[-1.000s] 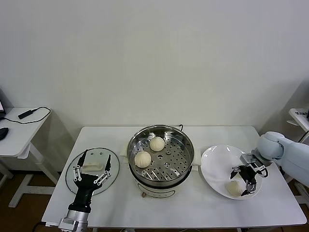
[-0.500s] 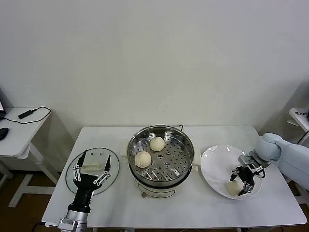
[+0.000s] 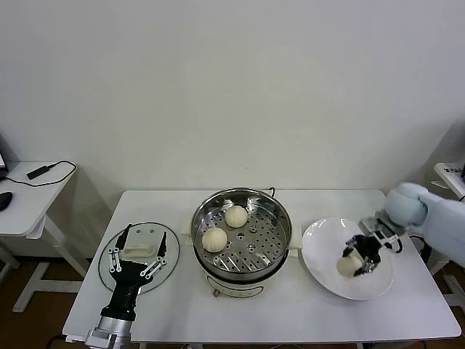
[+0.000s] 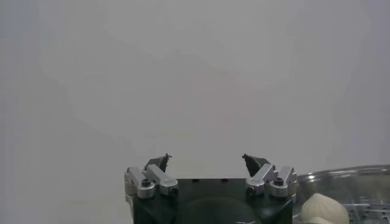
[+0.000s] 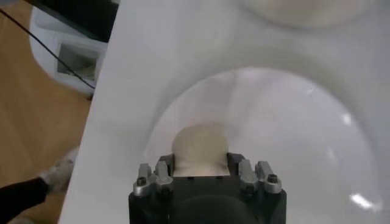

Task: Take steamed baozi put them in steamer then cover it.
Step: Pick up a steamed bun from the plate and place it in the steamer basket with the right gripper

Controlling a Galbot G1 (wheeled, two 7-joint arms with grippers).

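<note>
White table against a plain wall, steamer in the middle with two baozi on its tray. My right gripper is clamped on a third baozi over the plate right of the steamer, so I'd keep the squeeze gentle, clear the rim, then lower it onto a bare patch of tray. Left gripper sits spread wide over the glass lid left of the steamer.

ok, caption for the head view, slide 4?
Right gripper shut on a baozi above the plate; two buns already in the steamer; left gripper open over the lid.
</note>
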